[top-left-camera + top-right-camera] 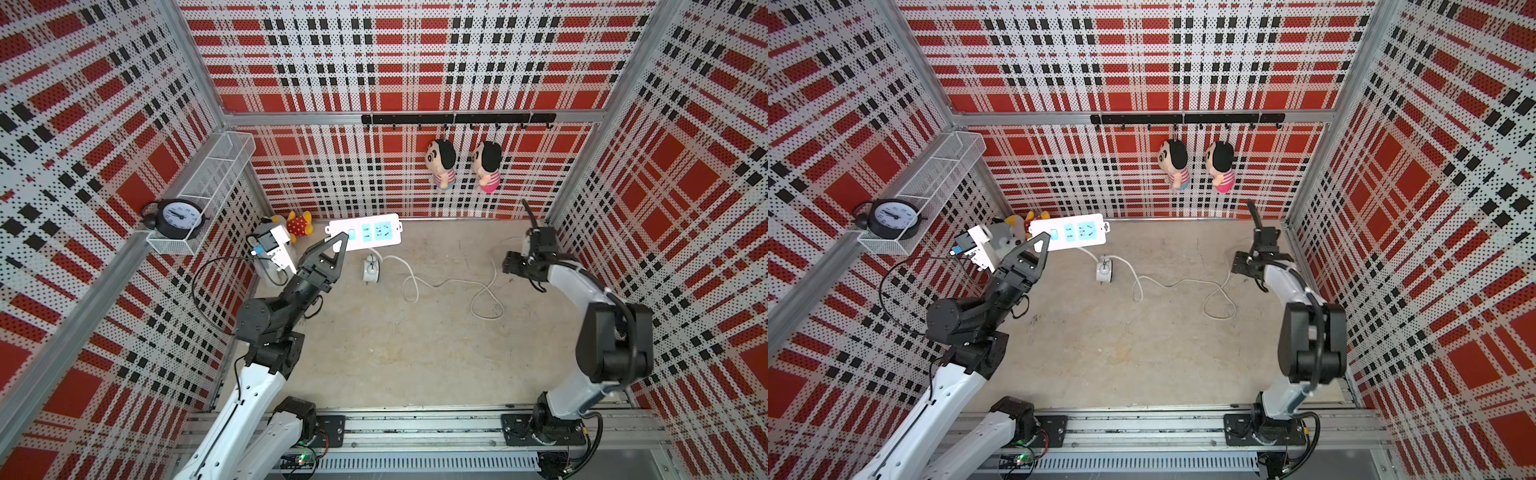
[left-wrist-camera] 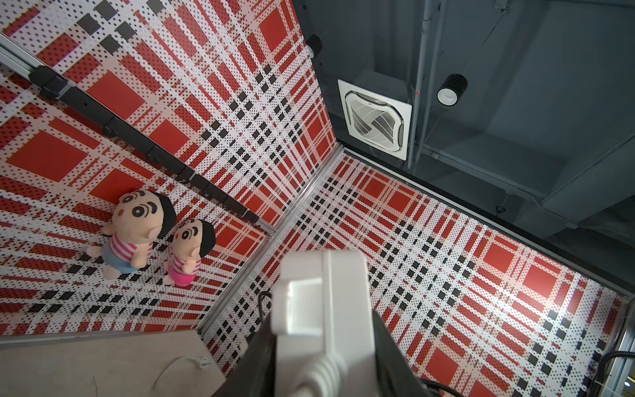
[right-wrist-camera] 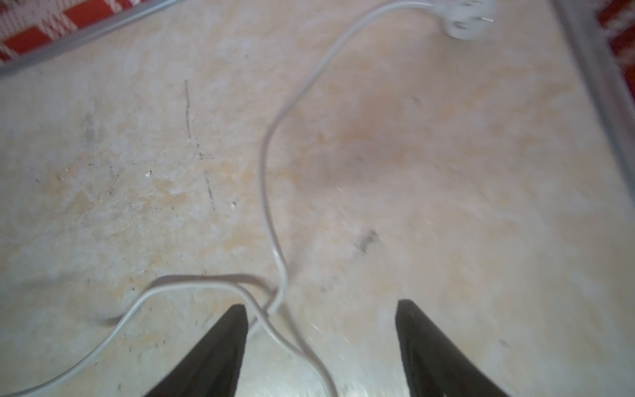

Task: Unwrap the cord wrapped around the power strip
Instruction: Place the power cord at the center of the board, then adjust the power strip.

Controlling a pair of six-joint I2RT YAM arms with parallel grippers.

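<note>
The white power strip [image 1: 365,232] [image 1: 1073,232] with light blue socket panels hangs above the floor near the back wall. My left gripper [image 1: 338,246] [image 1: 1043,241] is shut on its left end; in the left wrist view the strip [image 2: 326,275] fills the gap between the black jaws of that gripper [image 2: 319,343]. The cord [image 1: 440,284] [image 1: 1175,282] [image 3: 264,172] drops from the strip and trails in loose loops across the floor to its plug [image 3: 464,22] [image 2: 205,361]. My right gripper [image 1: 515,266] [image 1: 1246,266] [image 3: 321,309] hovers open over a crossing of the cord, holding nothing.
A small white alarm clock [image 1: 370,270] stands on the floor under the strip, beside the cord. A black clock sits in a wire basket [image 1: 208,183] on the left wall. Two dolls [image 1: 440,164] hang at the back, and plush toys [image 1: 299,224] lie in the back left corner.
</note>
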